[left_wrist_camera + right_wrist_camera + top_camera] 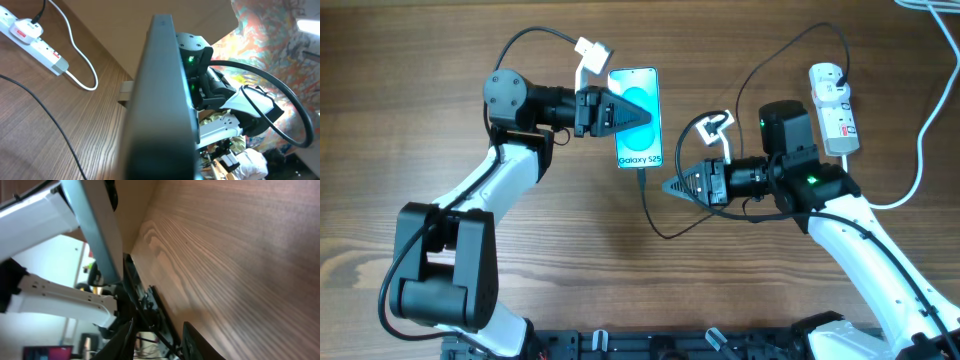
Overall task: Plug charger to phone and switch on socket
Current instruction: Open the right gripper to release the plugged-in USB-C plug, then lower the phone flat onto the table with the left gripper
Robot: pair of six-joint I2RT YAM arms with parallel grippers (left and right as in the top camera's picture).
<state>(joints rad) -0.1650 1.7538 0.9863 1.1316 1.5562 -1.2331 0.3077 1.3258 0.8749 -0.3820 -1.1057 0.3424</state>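
Note:
My left gripper (642,118) is shut on the phone (636,86), whose teal screen faces up with the white text band at its near end. In the left wrist view the phone's dark edge (160,100) fills the middle and hides the fingers. The thin black charger (650,215) meets the phone's near end, loops over the table and runs up to the socket (833,108), a white strip at the back right. My right gripper (667,187) sits just right of the cable below the phone. It is open, and the cable (155,325) hangs clear of its fingers.
The socket's thick white cord (920,150) curves off along the table's right edge. From the left wrist view, the socket (35,42) lies at the far left with its white cord (82,55). Both arm bases stand at the front edge.

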